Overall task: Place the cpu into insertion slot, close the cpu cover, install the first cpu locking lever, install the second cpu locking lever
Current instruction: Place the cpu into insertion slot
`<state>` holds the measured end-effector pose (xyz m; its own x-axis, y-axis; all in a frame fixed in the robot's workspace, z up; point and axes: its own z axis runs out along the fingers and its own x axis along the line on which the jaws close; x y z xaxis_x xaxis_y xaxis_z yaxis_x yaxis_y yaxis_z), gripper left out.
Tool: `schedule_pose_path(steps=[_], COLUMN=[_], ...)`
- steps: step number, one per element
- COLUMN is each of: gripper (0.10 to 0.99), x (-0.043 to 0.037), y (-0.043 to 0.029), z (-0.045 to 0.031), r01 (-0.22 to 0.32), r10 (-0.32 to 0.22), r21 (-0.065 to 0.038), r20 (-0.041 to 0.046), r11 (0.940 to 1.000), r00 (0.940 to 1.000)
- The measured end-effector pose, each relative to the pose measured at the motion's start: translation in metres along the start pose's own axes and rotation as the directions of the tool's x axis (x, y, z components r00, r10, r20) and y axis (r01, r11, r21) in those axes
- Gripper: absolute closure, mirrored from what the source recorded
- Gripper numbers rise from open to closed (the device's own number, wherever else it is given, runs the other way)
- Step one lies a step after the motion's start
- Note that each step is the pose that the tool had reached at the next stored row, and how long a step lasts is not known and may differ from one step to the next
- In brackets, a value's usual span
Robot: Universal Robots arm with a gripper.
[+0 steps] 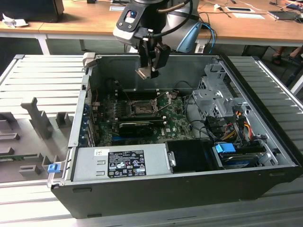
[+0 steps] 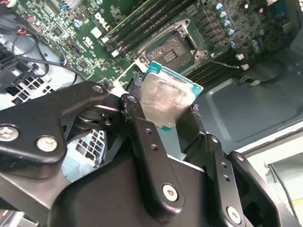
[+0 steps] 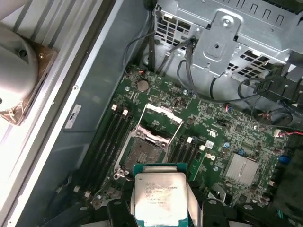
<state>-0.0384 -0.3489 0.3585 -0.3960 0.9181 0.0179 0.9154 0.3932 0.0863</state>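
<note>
Gripper point(image 1: 148, 70), upper centre of exterior view, jaws clamped on cpu point(image 2: 166, 97) edges; likely light, stiff, slick-topped, fragile underneath; insertion slot point(image 3: 142, 152) uncovered below.

Both wrist views close above insertion slot point(image 3: 140, 153) point(image 2: 176, 48)

My gripper point(image 3: 161, 212) pinches the flat square silver-topped, teal-edged cpu point(image 3: 160, 191), clear of the dark open insertion slot point(image 3: 141, 153) in the green circuit board point(image 3: 222, 130).
</note>
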Motion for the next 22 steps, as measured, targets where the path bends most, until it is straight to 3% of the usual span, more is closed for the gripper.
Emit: schedule_pose_path(steps=[6, 11, 22], gripper=[0.557, 0.557, 0.557], x=[0.0000, 0.0000, -0.0002], y=[-0.0002, -0.0002, -0.0008], z=[0.0020, 0.0026, 0.0091], r01=[-0.121, -0.170, -0.176], r10=[0.121, 0.170, 0.177], r21=[-0.003, -0.004, -0.004], r20=[0.0106, 0.0148, 0.0163], r11=[0.9927, 0.9854, 0.9843], r00=[0.9926, 0.9853, 0.9842])
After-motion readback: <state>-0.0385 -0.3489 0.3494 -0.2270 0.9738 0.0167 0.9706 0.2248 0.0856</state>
